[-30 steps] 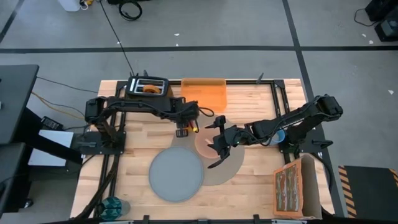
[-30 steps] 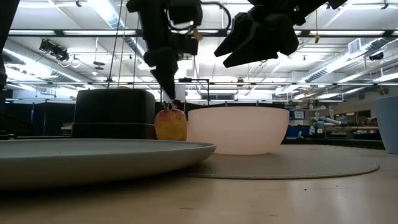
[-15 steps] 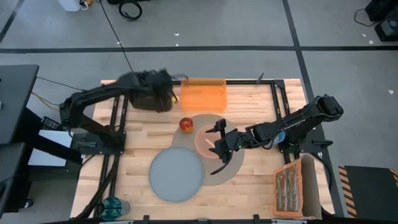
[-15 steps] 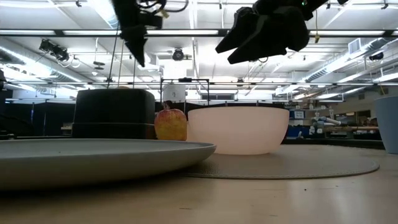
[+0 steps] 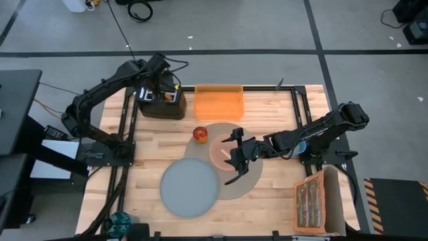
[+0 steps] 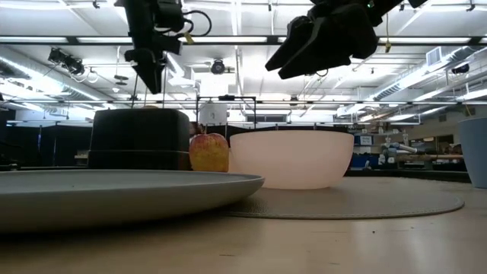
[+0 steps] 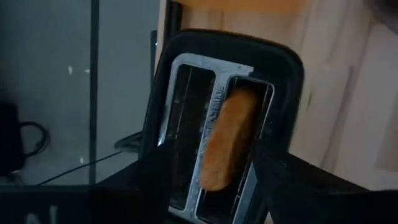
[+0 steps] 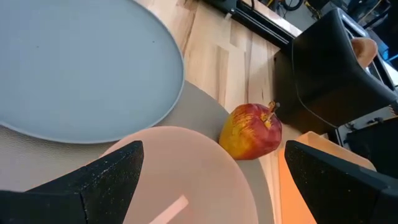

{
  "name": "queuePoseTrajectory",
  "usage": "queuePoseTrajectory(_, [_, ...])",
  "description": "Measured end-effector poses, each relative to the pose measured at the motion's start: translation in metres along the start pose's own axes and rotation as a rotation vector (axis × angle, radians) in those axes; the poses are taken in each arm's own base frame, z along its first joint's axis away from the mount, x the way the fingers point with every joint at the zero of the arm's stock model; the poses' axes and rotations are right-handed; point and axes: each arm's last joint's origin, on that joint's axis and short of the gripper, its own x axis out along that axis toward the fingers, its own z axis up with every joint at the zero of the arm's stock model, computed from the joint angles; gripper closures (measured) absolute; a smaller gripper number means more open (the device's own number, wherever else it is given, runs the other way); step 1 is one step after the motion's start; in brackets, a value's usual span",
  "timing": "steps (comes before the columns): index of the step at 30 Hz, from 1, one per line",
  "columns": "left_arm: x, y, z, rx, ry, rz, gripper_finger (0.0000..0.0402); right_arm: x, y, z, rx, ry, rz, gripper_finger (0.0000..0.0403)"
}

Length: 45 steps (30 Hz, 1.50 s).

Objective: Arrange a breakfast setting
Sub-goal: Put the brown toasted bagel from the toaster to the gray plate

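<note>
A browned bagel stands on edge in one slot of the black toaster at the table's far left. My left gripper hangs open just above it, a finger on either side of the slot, touching nothing. A red apple sits on the far-left edge of the round grey-brown placemat. The pink bowl stands on the mat. My right gripper is open and empty above the bowl. The grey plate overlaps the mat's near-left edge. The blue cup stands at the right.
An orange container lies at the far edge beside the toaster. An open cardboard box stands at the near right corner. A pale streak shows inside the bowl; whether it is the spoon I cannot tell.
My left gripper has left the apple, risen and swung toward the table's far-left corner, and now hangs over the toaster. The apple has stayed on the placemat's edge. My right gripper has kept over the bowl.
</note>
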Motion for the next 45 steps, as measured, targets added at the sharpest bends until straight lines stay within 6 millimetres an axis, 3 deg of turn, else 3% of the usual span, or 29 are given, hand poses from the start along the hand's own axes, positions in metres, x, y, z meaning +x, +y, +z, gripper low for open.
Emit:
queuePoseTrajectory(10, [0.029, 0.015, -0.005, -0.008, 0.069, -0.066, 0.0210, 0.000, 0.000, 0.000, 0.047, 0.001, 0.000, 0.0004])
queuePoseTrajectory(22, [0.056, 0.012, -0.003, 0.014, 0.171, -0.164, 0.0236, 0.000, 0.002, 0.000, 0.095, -0.009, 0.047, 0.0004])
queuePoseTrajectory(27, [0.055, 0.012, -0.003, 0.038, 0.168, -0.164, 0.0267, 0.000, 0.002, 0.000, 0.090, -0.011, 0.047, 0.0004])
queuePoseTrajectory(35, [0.054, 0.009, -0.003, 0.002, 0.187, -0.176, 0.0367, 0.000, 0.002, 0.001, 0.082, -0.013, 0.045, 0.0004])
queuePoseTrajectory(40, [0.039, 0.004, -0.008, 0.007, 0.226, -0.140, 0.0370, 0.000, 0.001, 0.001, 0.081, -0.014, 0.044, 0.0004])
queuePoseTrajectory(45, [0.009, -0.001, -0.010, 0.011, 0.181, -0.049, 0.0366, 0.000, 0.001, 0.001, 0.082, -0.014, 0.043, 0.0004])
